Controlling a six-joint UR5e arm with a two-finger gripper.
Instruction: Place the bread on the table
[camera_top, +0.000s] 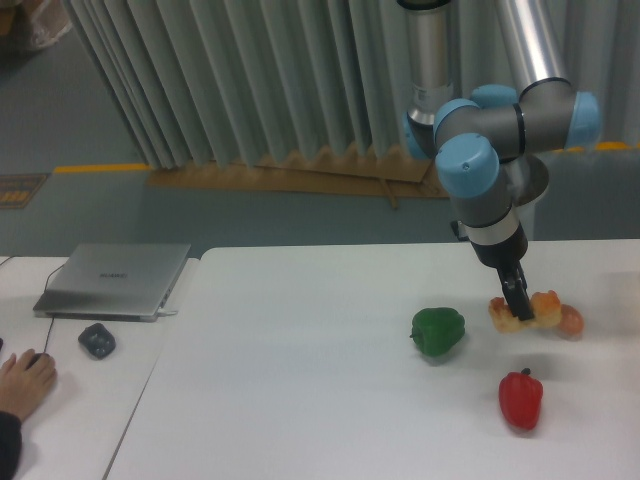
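Note:
The bread (545, 306) is a small lumpy golden-tan loaf over the right side of the white table (300, 380). My gripper (518, 308) comes down from above, and its dark fingers (516, 296) are closed across the middle of the loaf. I cannot tell if the loaf touches the table surface. The far side of the grip is hidden by the front finger.
A smooth orange-tan ball (571, 321) appears right beside the bread in the view. A green pepper (438, 331) is to its left and a red pepper (521, 398) in front. The adjoining desk holds a grey laptop (115, 278), a dark object (97, 340) and a person's hand (25, 382).

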